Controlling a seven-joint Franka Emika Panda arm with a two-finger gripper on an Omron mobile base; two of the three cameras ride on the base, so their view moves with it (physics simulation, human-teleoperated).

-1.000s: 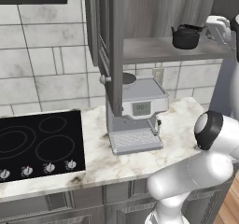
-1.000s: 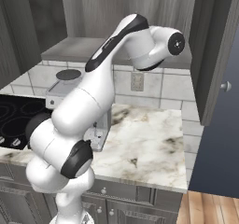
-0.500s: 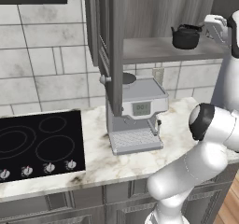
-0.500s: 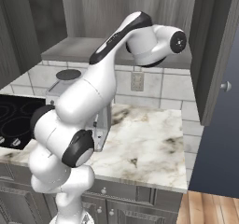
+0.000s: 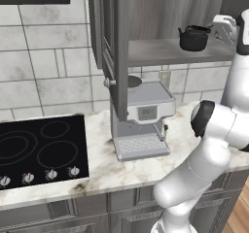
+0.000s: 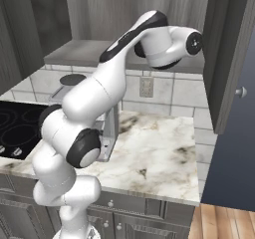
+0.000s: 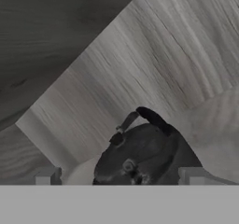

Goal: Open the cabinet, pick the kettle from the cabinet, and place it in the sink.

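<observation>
The kettle point(image 5: 193, 38) stands upright on the bottom board of the open cabinet point(image 5: 160, 28), toward the board's right end and a little back from its front edge. It is black and squat, with its arched handle over the lid and its spout toward the left in the left base view. In the hand view the kettle point(image 7: 140, 157) sits low in the middle, its lid knob facing the camera and the handle curving above it, with the grey wood grain of the cabinet point(image 7: 140, 64) behind.

The gripper point(image 5: 220, 27) is inside the cabinet, just beside the kettle on its right, at handle height. Its two fingers point(image 7: 46, 176) stand apart, both still short of the kettle's body, and are not closed on it.

The left door point(image 5: 119, 57) hangs open, edge-on above the coffee machine point(image 5: 142, 118), which stands on the marble counter point(image 5: 97, 164) near its back edge, beside the black cooktop point(image 5: 41, 149). The right door point(image 6: 226, 59) is open too, with its round knob point(image 6: 241, 91).
</observation>
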